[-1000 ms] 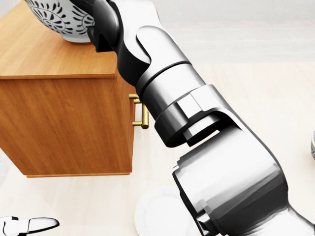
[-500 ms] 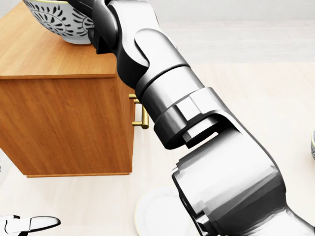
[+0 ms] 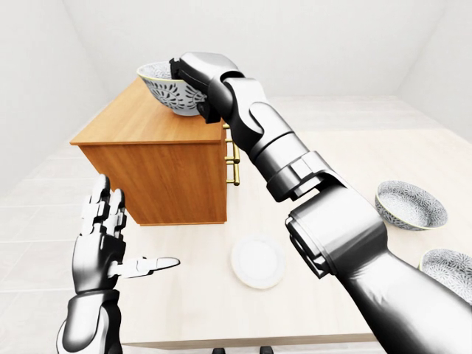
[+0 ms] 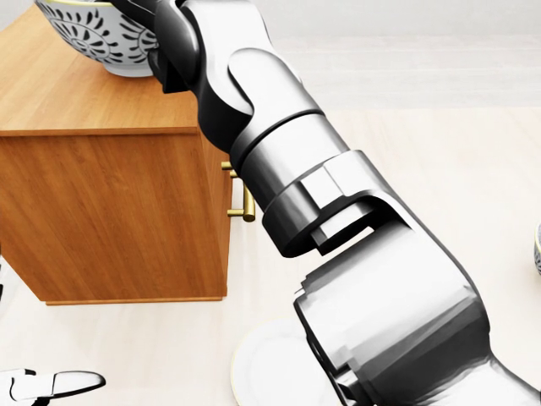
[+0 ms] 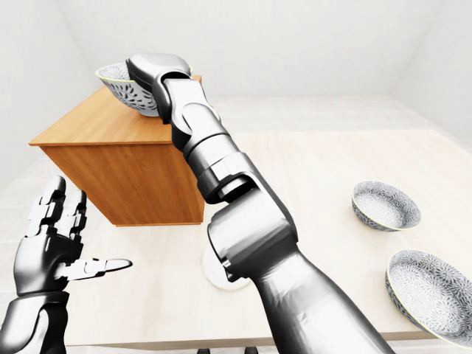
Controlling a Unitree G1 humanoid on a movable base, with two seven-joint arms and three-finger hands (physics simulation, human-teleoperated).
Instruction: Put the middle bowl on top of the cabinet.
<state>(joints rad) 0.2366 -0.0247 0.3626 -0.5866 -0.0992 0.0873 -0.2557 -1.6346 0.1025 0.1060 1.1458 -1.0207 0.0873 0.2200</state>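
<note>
The right hand (image 3: 190, 72) sits against the rim of the white bowl with a dark floral pattern (image 3: 164, 93), fingers hidden behind the wrist, so whether it grips cannot be told. The bowl is tilted over the top of the brown wooden cabinet (image 3: 155, 173). The left hand (image 3: 99, 247) hangs fingers spread, holding nothing, above the pale counter (image 3: 354, 155), where a small white plate (image 3: 257, 262) and two more patterned bowls (image 5: 386, 205) (image 5: 435, 293) lie.

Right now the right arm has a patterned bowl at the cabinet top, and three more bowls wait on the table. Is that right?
Not three: the right-eye view shows only two more on the table, an upper bowl and a lower bowl. The rest is right.
</note>
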